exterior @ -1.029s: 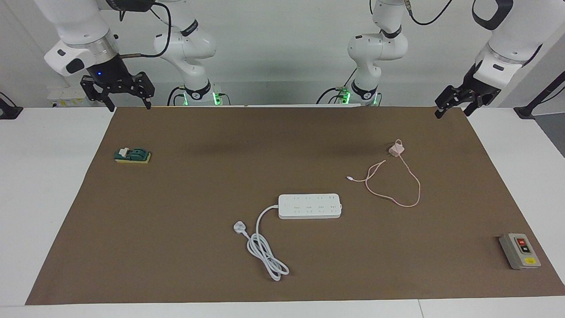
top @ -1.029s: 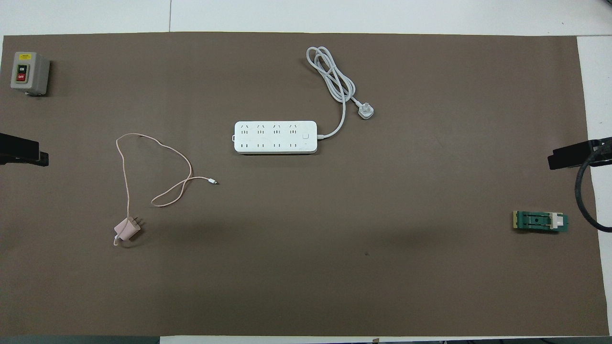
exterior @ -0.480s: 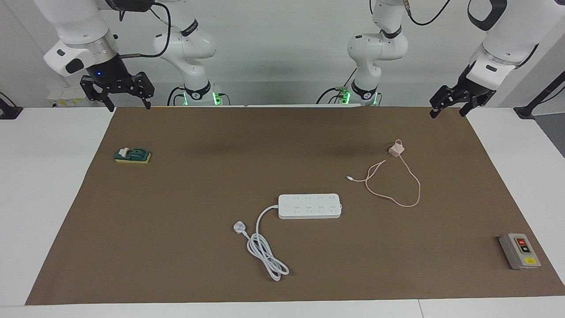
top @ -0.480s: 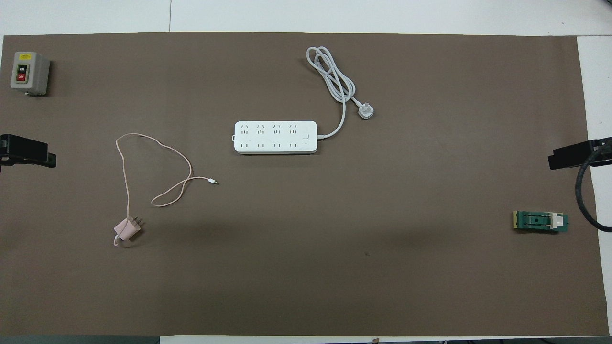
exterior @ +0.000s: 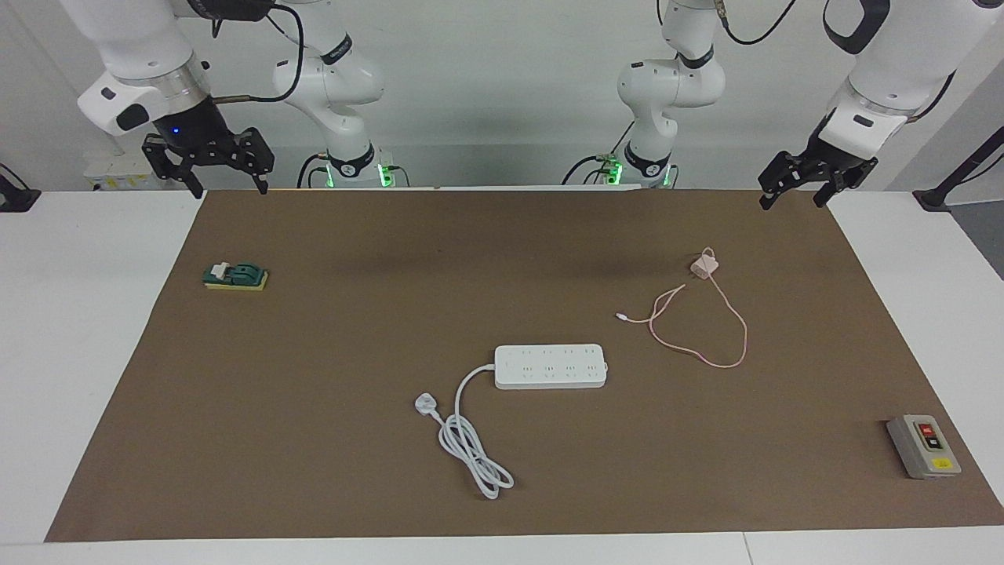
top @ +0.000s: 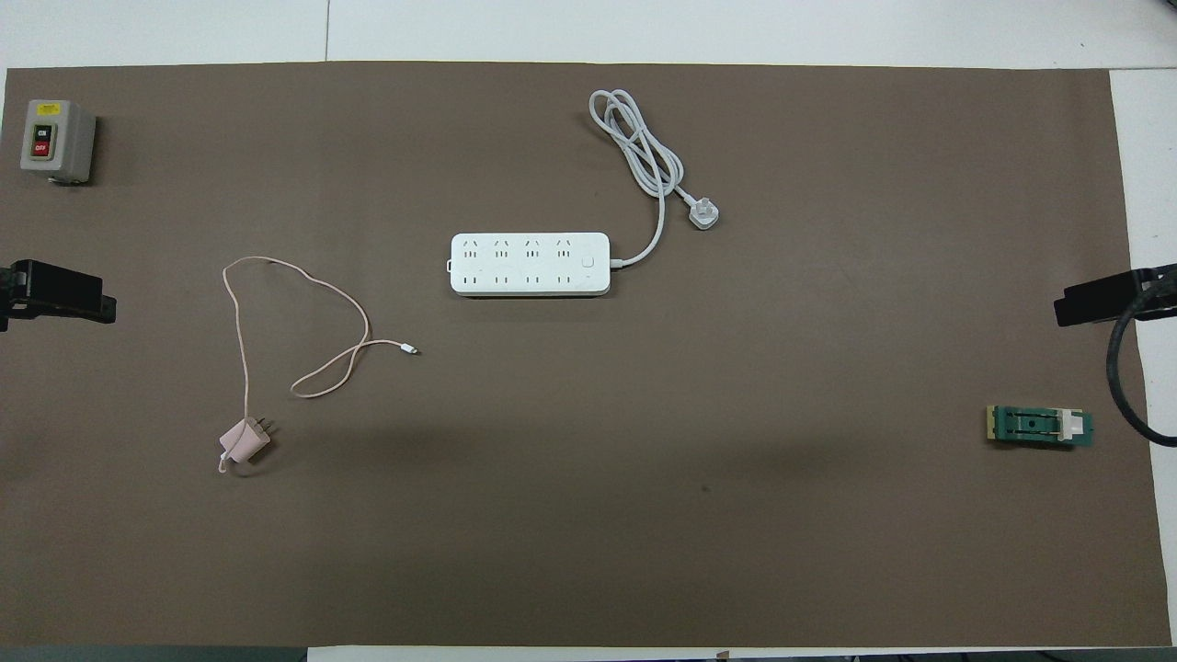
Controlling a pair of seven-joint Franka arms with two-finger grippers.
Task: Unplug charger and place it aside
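Note:
The pale pink charger [exterior: 703,267] lies unplugged on the brown mat [exterior: 314,353], toward the left arm's end and nearer to the robots than the white power strip [exterior: 551,366]. Its thin pink cable [exterior: 740,329] loops to a tiny white connector [exterior: 621,317]. It also shows in the overhead view [top: 246,441]. My left gripper [exterior: 790,202] hangs open and empty above the mat's edge, apart from the charger. My right gripper [exterior: 231,188] hangs open and empty over the mat's edge at its own end, waiting.
The power strip's [top: 530,264] sockets are all empty; its thick cord ends in a white three-pin plug [exterior: 424,405]. A grey switch box [exterior: 924,446] sits at the left arm's end, farthest from the robots. A green block [exterior: 235,276] lies at the right arm's end.
My left gripper has drifted a little inward over the mat, toward the table's middle. The charger, the strip and the right arm have not moved.

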